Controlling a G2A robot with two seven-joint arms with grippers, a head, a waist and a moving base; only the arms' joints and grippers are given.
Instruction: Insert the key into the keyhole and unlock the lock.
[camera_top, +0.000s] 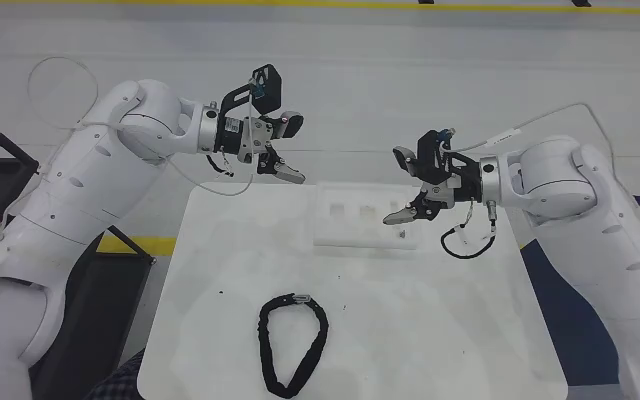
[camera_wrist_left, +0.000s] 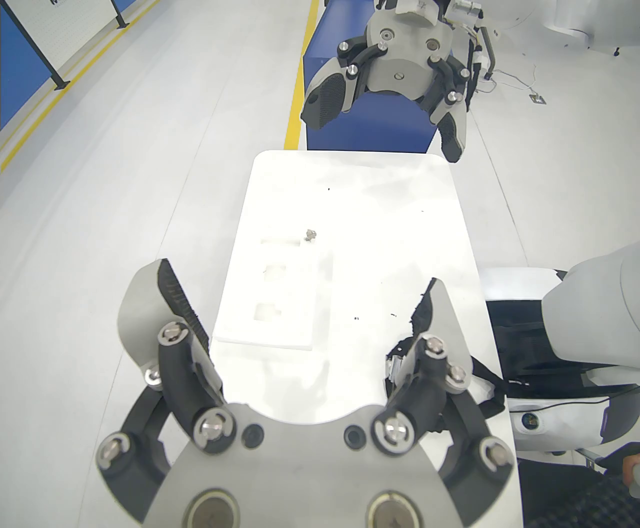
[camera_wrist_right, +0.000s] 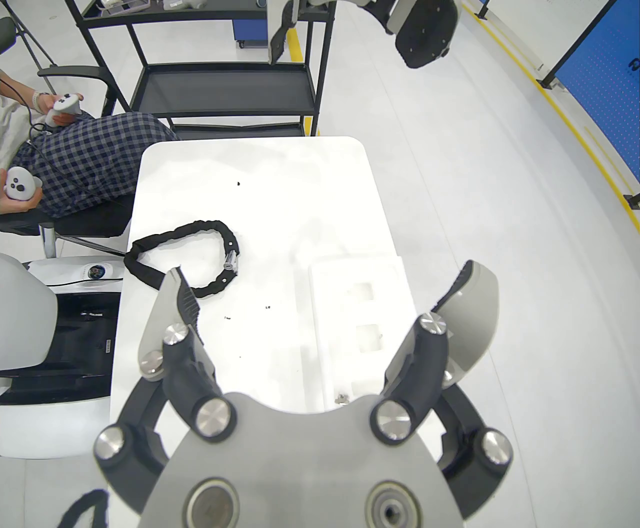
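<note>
A small metal key (camera_top: 402, 233) lies on the right end of a white foam tray (camera_top: 350, 238); it also shows as the key (camera_wrist_left: 310, 234) and the key (camera_wrist_right: 342, 398). A black fabric-covered chain lock (camera_top: 292, 345) lies in a loop near the table's front, its metal lock body (camera_top: 297, 299) at the top of the loop. The lock body (camera_wrist_right: 231, 260) is bare metal. My left gripper (camera_top: 293, 148) hangs open and empty above the table's back left corner. My right gripper (camera_top: 400, 185) is open and empty, high above the tray's right end near the key.
The foam tray (camera_wrist_right: 350, 280) has three square slots and sits at the back middle of the white table (camera_top: 440, 330). A black shelf cart (camera_wrist_right: 225, 75) stands past the table's left end. Blue panels and yellow floor lines lie farther off.
</note>
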